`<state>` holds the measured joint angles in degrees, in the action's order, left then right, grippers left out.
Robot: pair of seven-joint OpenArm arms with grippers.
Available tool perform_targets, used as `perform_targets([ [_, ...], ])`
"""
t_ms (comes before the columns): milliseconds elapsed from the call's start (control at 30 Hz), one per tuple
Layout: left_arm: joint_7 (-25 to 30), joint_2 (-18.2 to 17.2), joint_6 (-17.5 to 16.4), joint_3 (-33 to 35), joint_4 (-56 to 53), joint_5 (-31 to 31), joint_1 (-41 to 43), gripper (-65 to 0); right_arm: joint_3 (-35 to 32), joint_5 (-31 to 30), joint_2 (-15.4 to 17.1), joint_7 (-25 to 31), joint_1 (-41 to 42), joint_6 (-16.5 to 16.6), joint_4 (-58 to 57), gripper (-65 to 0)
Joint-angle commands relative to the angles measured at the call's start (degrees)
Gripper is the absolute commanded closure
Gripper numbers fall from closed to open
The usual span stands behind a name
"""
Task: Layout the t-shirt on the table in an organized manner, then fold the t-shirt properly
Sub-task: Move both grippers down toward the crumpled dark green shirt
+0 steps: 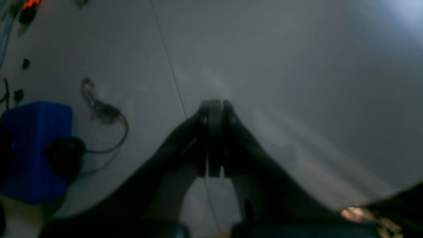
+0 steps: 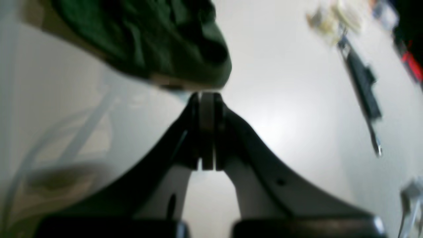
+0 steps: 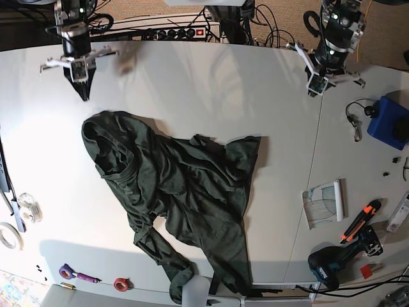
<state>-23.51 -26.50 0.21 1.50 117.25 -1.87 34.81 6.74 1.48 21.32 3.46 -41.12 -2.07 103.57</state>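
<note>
The right gripper [image 3: 84, 93] hangs over the table's [image 3: 192, 77] far left side, jaws pressed together on nothing. The dark green t-shirt [image 3: 185, 192] lies crumpled mid-table, apart from both arms. The left gripper [image 3: 314, 90] hovers at the far right, jaws likewise together and empty. Both should open first, then pinch opposite shirt edges and spread them evenly.

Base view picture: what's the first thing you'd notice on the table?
A big dark green t-shirt lies crumpled across the middle of the white table. Two grippers hang apart from it at the far edge, the right gripper on this view's left, the left gripper on its right, both shut.
</note>
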Motion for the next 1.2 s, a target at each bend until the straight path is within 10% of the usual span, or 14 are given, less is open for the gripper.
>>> perform_targets([
  [0,1.9,-0.3,0.4,-0.2,0.6,0.2,-0.6,-0.3,0.4,-0.7,0.2,0.3,0.8,0.1,0.8,0.0],
  [200,5.2,0.2,0.5,-0.2,0.1,0.2,-3.6,-0.3,0.4,-5.3,-2.8,-1.8,5.4,5.4,0.8,-29.8],
  [367,4.9,0.2,0.4,-0.2,0.1,0.6,-4.7,-2.5,-0.8,-5.3,-4.7,-1.3,7.4,6.4,0.8,-30.2],
  [567,4.6,0.2,0.4,-0.2,0.0,3.8,-5.3,-25.4,-5.9,-3.4,-6.2,-5.9,11.8,6.8,0.8,-32.7],
  [1167,3.3,0.2,0.2,-0.2,0.0,5.2,-5.3,-26.0,-5.3,-5.1,-21.4,-12.2,21.5,1.4,0.8,-36.3],
])
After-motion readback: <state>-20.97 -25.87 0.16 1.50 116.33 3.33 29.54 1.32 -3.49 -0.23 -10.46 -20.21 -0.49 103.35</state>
